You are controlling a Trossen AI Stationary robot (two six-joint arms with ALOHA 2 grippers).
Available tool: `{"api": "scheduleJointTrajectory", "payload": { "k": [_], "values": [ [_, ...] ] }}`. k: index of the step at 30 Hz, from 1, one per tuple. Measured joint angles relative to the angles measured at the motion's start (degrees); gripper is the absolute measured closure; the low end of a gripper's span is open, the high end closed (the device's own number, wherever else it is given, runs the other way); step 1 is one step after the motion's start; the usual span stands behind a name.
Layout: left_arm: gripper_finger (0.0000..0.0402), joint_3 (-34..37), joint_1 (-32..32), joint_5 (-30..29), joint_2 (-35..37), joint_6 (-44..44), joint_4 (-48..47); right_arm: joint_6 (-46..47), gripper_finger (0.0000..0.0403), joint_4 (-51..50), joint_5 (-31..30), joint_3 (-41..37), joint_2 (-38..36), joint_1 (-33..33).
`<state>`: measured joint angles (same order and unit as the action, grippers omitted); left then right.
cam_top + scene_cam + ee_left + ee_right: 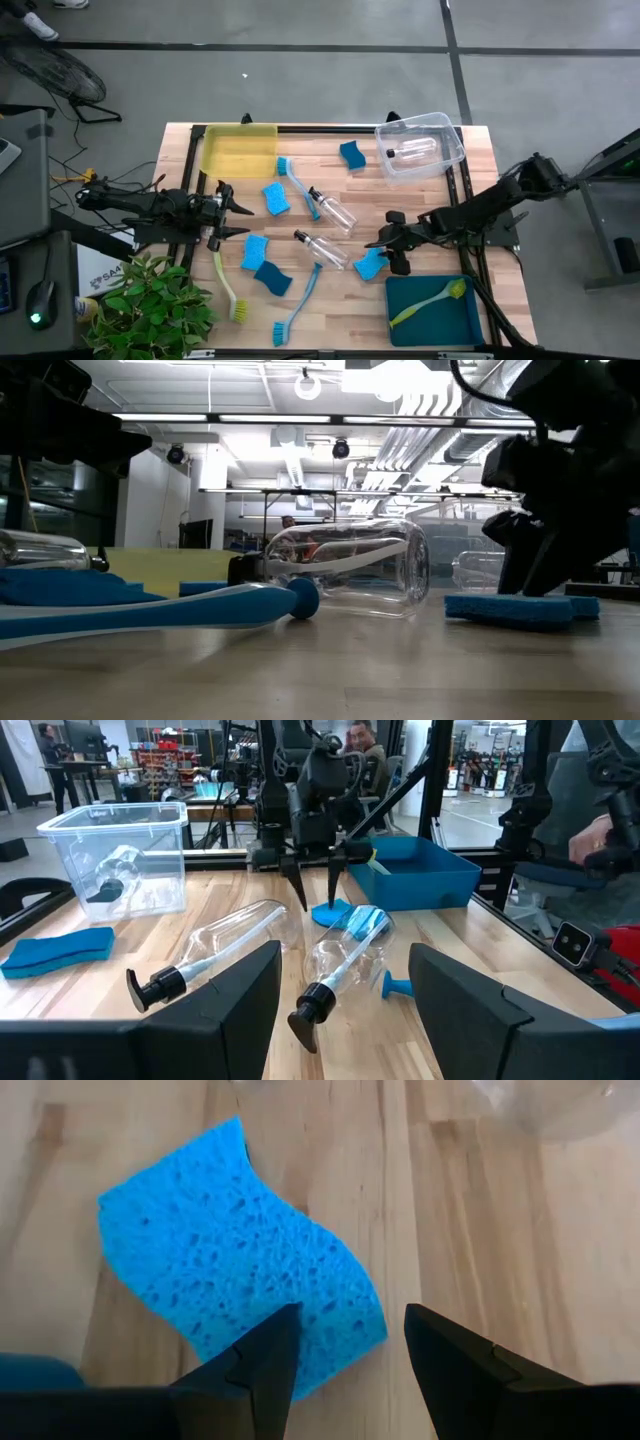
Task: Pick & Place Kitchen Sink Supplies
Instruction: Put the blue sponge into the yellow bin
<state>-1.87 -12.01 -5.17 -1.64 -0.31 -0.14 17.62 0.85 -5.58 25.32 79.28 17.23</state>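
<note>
A wavy blue sponge (230, 1240) lies flat on the wooden table, right of centre (368, 265). My right gripper (350, 1330) stands open over its end, slanting down; one finger (270, 1350) is above the sponge's corner and the other above bare wood. Two clear bottles with black tops (333, 210) (322, 250) lie on their sides mid-table. More blue sponges (276, 197) (254, 250) (351, 154) and long-handled brushes (297, 180) (298, 300) (228, 285) lie around. My left gripper (245, 220) waits open and level at the table's left. My right gripper comes at the sponge's end (330, 1315) slanting down from the table's right. I cannot tell whether the fingertips (304, 900) touch the sponge or stand just above it. The sponge lies flat on the table.
A teal bin (470, 320) with a yellow-green brush (430, 302) stands near the front right. A clear bin (450, 135) holding a bottle (412, 150) and a yellow bin (238, 150) stand at the back. A leafy plant (150, 305) is at the front left.
</note>
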Motion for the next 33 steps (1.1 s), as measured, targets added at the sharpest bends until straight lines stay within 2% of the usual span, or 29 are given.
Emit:
{"api": "scheduleJointTrajectory", "payload": {
  "k": [6,10,24,33],
  "values": [
    [0.0186,0.02,0.0,0.0,-0.01,0.01,0.0,0.33,0.0228,2.36,-0.02,0.17,3.66,0.0],
    [0.0186,0.0,0.0,0.0,-0.01,0.0,0.0,0.38,0.0245,2.72,-0.02,0.17,4.6,0.0],
    [0.0186,0.0,0.0,0.0,-0.01,0.0,0.0,1.82,0.0392,2.09,-0.9,0.33,4.25,0.02],
    [0.0186,0.01,0.0,0.0,0.0,0.01,0.0,1.66,0.0399,-1.22,-0.26,2.37,0.85,-0.02]
  ]
}}
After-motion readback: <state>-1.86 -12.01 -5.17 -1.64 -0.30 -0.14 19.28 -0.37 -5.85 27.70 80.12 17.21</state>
